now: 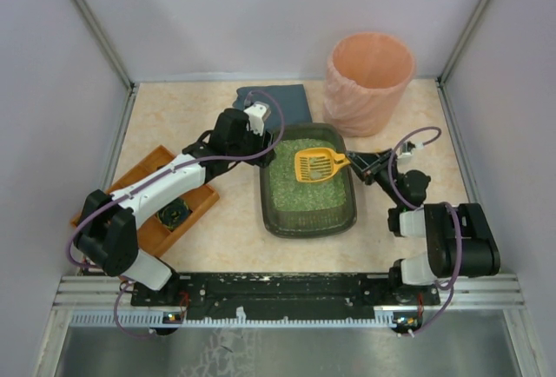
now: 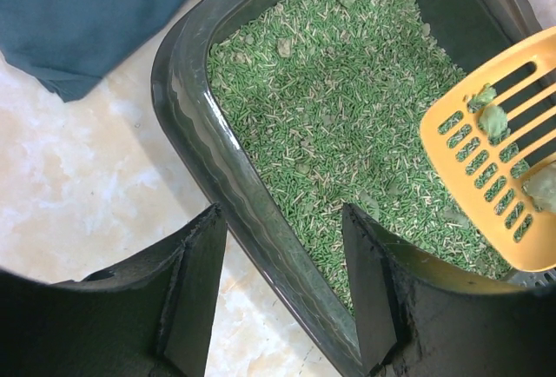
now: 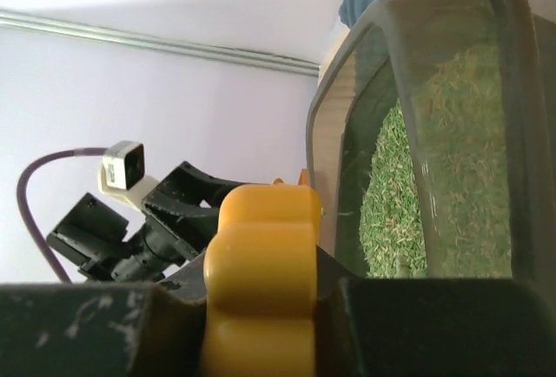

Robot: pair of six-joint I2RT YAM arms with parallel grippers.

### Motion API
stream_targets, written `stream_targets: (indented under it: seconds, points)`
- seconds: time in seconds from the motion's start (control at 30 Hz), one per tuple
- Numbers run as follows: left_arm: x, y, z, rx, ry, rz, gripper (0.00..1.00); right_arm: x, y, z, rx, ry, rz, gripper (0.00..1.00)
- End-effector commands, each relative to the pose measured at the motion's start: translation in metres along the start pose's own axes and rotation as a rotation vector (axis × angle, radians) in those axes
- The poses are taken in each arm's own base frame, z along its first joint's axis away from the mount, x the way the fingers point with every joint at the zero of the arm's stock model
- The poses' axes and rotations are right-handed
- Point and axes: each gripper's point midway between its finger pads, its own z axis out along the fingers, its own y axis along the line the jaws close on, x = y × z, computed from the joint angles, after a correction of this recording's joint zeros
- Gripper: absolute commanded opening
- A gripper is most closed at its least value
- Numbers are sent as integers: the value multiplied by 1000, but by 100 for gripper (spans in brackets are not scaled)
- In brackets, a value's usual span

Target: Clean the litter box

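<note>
**Over the litter box, a loaded scoop in the right claw**

In the middle of the table (image 1: 174, 125) the litter box (image 1: 265, 195) lies with its long sides running near to far, a dark grey-green tray with green pellet litter (image 1: 304, 193) across its floor. The right gripper (image 1: 360, 164) reaches in from the right side of the box and is clamped on the handle of a yellow slotted scoop (image 1: 319, 165). In the right wrist view the thick yellow handle (image 3: 261, 281) fills the space between the two dark fingers. The scoop's blade sits over the far right part of the litter, and a few pale green clumps (image 2: 491, 116) rest on its slots.

The left gripper (image 1: 261, 144) is at the far left corner of the box. Its jaws stand apart and straddle the rim (image 2: 217, 151), one finger (image 2: 195, 299) outside over the table and the other (image 2: 373, 290) inside over the litter.

A dark blue cloth (image 1: 274, 99) lies flat just beyond the far left corner of the box. A tall peach-coloured round bin (image 1: 369, 82) stands at the far right. An orange-brown wooden tray (image 1: 198, 201) lies left of the box under the left arm, with a small dark round thing (image 1: 176, 214) in it that is too small to make out.
</note>
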Motion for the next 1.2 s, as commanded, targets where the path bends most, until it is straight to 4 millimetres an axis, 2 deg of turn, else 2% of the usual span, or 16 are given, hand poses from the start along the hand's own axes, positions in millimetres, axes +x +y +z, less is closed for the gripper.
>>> stream_targets:
  seconds: [0.0,0.07,0.17,0.2,0.27,0.3,0.4,0.43,0.53,0.57,0.67,0.7,0.77,0.83,0.97,1.17]
  points:
    - [-12,-3,-5,14,-49,12,61,13,27,11,-85,73,-108,0]
    - [-12,-5,-5,25,-48,12,61,9,25,12,-74,91,-120,0]
    - [-11,-3,-6,10,-36,12,61,-19,16,-3,-41,-36,-56,0]
    - [-12,-2,-7,6,-40,13,61,-16,20,0,-53,-26,-59,0]
    - [-13,-3,-6,13,-51,11,61,10,32,12,-91,90,-112,0]
    - [-14,-4,-5,20,-52,11,61,13,33,13,-97,112,-126,0]
    - [-10,-5,-5,22,-27,14,60,-15,13,-6,-39,-37,-48,0]
    - [-10,-3,-5,13,-26,12,60,-17,15,-10,-52,-70,-25,0]
    - [-13,-4,-4,19,-47,11,60,17,34,9,-116,93,-85,0]
    - [-12,-5,-3,24,-45,11,60,21,37,11,-129,121,-97,0]
    - [-10,-3,-4,16,-22,15,60,-9,16,-5,-62,-22,-11,0]
    - [-10,-2,-5,7,-20,13,60,-13,16,-6,-67,-50,8,0]
    - [-11,-1,-5,3,-35,12,60,1,30,5,-112,24,-20,0]
    - [-13,-3,-4,15,-46,12,60,13,34,11,-127,84,-38,0]
    - [-11,-2,-5,3,-31,14,60,4,26,9,-89,36,-11,0]
    - [-11,0,-4,-1,-33,14,61,4,39,16,-81,62,-27,0]
